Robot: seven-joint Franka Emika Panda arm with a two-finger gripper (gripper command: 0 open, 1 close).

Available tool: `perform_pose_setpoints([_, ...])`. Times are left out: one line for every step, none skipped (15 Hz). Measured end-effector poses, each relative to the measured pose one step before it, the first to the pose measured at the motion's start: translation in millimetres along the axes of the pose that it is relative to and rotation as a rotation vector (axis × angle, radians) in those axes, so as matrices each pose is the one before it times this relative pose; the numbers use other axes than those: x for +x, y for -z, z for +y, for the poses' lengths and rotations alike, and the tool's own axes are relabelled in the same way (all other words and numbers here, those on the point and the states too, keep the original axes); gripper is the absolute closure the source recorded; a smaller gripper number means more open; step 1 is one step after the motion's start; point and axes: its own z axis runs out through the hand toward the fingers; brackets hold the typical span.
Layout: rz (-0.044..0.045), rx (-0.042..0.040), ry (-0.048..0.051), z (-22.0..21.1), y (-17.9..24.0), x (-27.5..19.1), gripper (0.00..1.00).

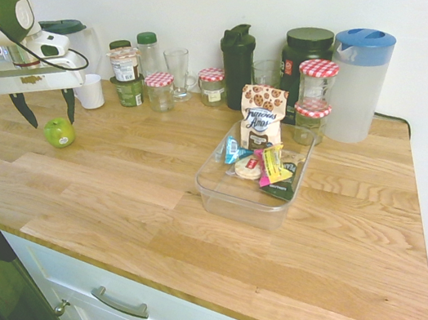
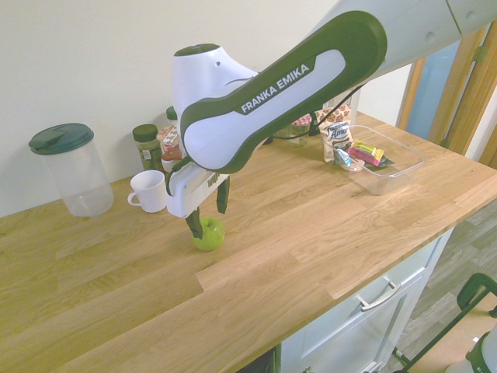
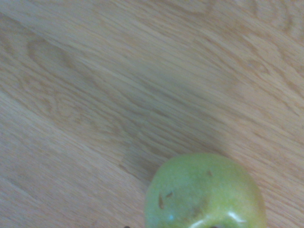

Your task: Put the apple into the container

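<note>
Upper left of the frame: open, empty jaws hang above the apple, straddling it for a grasp; the container waits mid-worktop.

Bright, even light with washed-out white walls; the wrist view is soft, perhaps motion-blurred, around the small bright-green apple

The apple is cut off by the wrist view's blurred bottom edge.
</note>
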Motion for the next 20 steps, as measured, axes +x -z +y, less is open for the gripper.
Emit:
perform_pose_setpoints([-0.00451, -0.00646, 0.00962, -3.18, -4.76, -0.59, 0.00])
perform_pose_setpoints([-0.00194, -0.01342, 0.01321, -1.74, -7.49, 0.46, 0.00])
perform_pose_setpoints([-0.00154, -0.01297, 0.01031, -1.26, -8.93, 2.42, 0.00])
perform_pose_setpoints([-0.00371, -0.00625, 0.00198, -0.17, -8.51, 4.13, 1.00])
perform_pose_setpoints([-0.00319, -0.00001, -0.00190, -0.92, -6.74, 4.57, 1.00])
perform_pose_setpoints([-0.00441, 0.00067, -0.00224, -1.62, -4.66, 3.55, 1.00])
perform_pose_setpoints([-0.00202, 0.00068, -0.00099, -1.93, -2.37, 2.70, 1.00])
perform_pose_setpoints([-0.00163, -0.00050, 0.00025, -1.42, -1.89, 1.18, 1.00])
perform_pose_setpoints([-0.00157, -0.00158, 0.00024, -0.60, -1.62, 0.20, 1.00])
perform_pose_setpoints([-0.00120, -0.00140, -0.00149, 0.41, -1.13, 0.46, 1.00])
perform_pose_setpoints([-0.00035, -0.00092, -0.00169, 0.33, -0.55, 0.30, 1.00])
perform_pose_setpoints([0.00006, -0.00060, -0.00213, 0.25, -0.21, 0.23, 1.00])
perform_pose_setpoints([-0.00001, -0.00082, -0.00184, 0.35, -0.32, 0.31, 1.00])
perform_pose_setpoints([0.00067, -0.00018, -0.00091, 0.02, 0.13, 0.19, 1.00])
perform_pose_setpoints([0.00029, -0.00044, -0.00178, 0.28, 0.15, 0.41, 1.00])
perform_pose_setpoints([0.00099, -0.00015, -0.00324, 0.79, 1.00, 1.20, 1.00])
perform_pose_setpoints([0.00103, 0.00370, -0.00807, 0.76, 3.90, 2.87, 1.00])
perform_pose_setpoints([-0.00157, 0.01267, -0.01722, -0.12, 11.22, 4.49, 1.00])
perform_pose_setpoints([-0.00368, 0.01906, -0.02105, 0.35, 21.91, 3.59, 1.00])
perform_pose_setpoints([0.00408, 0.01753, -0.01993, 3.81, 32.44, 2.45, 1.00])
